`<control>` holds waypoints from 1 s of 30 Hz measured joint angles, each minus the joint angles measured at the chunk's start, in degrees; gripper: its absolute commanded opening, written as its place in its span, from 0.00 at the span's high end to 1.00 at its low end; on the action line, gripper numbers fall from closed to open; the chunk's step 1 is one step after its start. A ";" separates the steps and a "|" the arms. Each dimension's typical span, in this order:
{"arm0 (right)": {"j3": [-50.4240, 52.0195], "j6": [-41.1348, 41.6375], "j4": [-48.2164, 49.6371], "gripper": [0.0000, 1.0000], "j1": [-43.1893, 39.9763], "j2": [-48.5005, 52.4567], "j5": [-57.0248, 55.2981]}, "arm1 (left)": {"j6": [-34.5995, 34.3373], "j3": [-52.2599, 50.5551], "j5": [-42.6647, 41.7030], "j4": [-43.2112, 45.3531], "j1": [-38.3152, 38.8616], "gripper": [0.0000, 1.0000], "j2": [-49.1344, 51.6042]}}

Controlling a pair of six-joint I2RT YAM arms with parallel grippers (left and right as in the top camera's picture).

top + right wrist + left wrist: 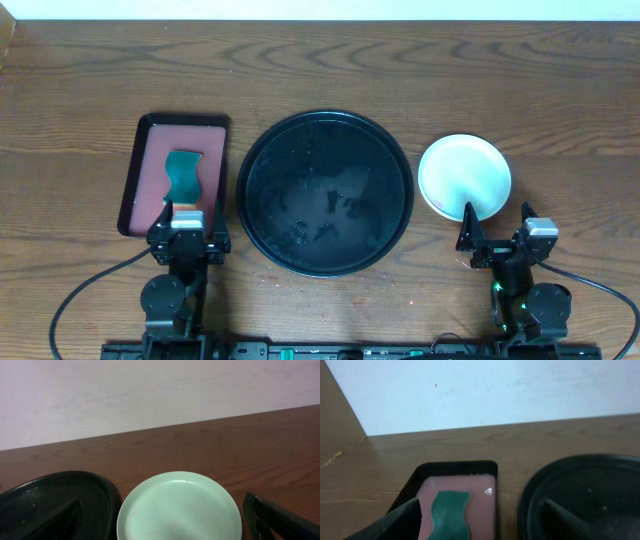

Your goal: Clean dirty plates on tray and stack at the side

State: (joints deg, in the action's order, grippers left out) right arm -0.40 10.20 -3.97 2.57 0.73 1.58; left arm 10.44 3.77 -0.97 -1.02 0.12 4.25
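Resting at the near edge: left gripper (pixel 188 222) fingers spread, gripping nothing | right gripper (pixel 497 228) fingers spread, gripping nothing | mint plate (pixel 464 176) on the table toward the right edge, just beside the tray (pixel 325 192) | sponge (pixel 184 174) in the red tray (pixel 150 170) toward the left edge

Cannot tell from overhead whether the plate (pixel 464 170) sits alone or tops a stack; loses part of its near rim behind a finger of the right gripper (pixel 497 214). Cut off at the bottom edge in the right wrist view, as is the black tray (pixel 55 495). Hides the dark-red tray (pixel 150 135) at its near end beneath the left gripper (pixel 188 218). Clips the green sponge (pixel 450 512) at the bottom in the left wrist view. Too small to identify: specks on the black tray.
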 measured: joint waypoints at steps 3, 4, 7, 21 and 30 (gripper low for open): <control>0.00 0.00 0.00 0.01 0.00 0.00 0.00 | 1.11 -1.70 0.02 0.09 0.00 0.24 -1.70; 0.00 0.00 0.00 0.01 0.00 0.00 0.00 | 1.49 -2.27 0.00 0.13 0.00 0.23 -2.21; 0.00 0.00 0.02 0.01 0.00 0.00 0.00 | 2.05 -2.62 -0.17 -0.50 0.00 0.23 -3.28; 0.00 0.00 0.02 0.01 0.00 0.00 0.00 | 2.93 -2.60 -0.24 -0.68 0.00 0.23 -3.63; 0.00 0.00 0.02 0.01 0.00 0.00 0.00 | 2.95 -2.60 -0.22 -0.68 0.00 0.23 -3.63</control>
State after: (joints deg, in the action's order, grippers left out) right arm -0.40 10.20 -3.95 2.57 0.73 1.58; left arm 13.39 1.17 -1.19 -1.69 0.12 0.62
